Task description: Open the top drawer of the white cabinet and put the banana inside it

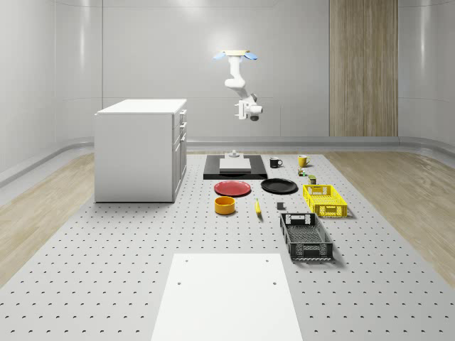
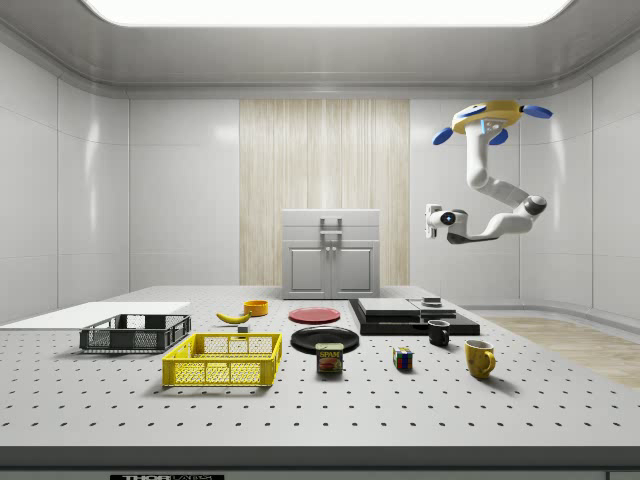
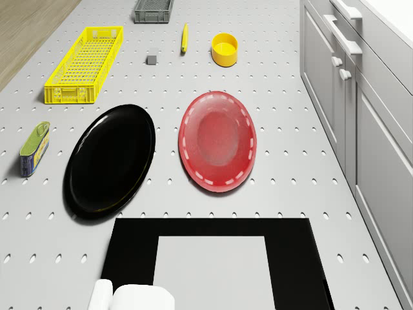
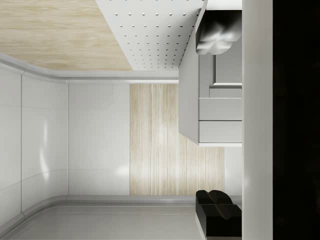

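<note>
Nearest the whole-scene camera lies a white panel (image 1: 226,295) on the perforated desk (image 1: 106,270); beyond it I see the banana (image 1: 257,207) lying between the orange bowl (image 1: 225,205) and the black crate (image 1: 306,236), well apart from the white cabinet (image 1: 141,150). My drone (image 1: 234,55) hovers high above the black pad (image 1: 235,168), with the tool (image 1: 250,110) hanging in open air.

From the side, the tool (image 2: 436,221) is level with the cabinet's top drawer (image 2: 331,231) but well off to the side view's right.

On the drone camera, the top drawer (image 3: 352,29) sits flush, not yet opened.

At the wrist, I see two dark fingers (image 4: 217,207) apart with nothing between them; the tool is spread and empty.

I judge the approach to the drawer handle is in hand. Next I need to close the distance and line the fingers around that handle.
</note>
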{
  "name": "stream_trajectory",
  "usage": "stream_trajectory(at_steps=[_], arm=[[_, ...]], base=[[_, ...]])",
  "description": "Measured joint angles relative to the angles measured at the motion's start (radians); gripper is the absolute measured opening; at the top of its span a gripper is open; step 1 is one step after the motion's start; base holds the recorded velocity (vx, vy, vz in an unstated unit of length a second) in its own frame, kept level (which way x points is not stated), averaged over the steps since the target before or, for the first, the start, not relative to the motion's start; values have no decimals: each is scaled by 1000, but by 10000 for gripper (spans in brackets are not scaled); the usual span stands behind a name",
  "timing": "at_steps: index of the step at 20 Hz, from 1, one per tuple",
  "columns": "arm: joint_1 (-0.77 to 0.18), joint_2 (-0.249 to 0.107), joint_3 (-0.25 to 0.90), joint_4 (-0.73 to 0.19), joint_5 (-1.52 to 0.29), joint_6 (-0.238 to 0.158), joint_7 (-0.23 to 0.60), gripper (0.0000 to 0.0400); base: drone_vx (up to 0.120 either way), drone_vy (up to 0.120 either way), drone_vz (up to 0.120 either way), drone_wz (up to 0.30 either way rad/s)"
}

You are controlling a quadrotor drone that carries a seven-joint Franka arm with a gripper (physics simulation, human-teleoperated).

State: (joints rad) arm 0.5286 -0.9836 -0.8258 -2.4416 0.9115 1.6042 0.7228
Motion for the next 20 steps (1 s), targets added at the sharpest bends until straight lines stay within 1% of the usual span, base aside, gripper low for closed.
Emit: stream_trajectory(at_steps=[20], arm=[[71,-70,-26,-9,-54,65,45,400]], base=[[120,-120,0,0]])
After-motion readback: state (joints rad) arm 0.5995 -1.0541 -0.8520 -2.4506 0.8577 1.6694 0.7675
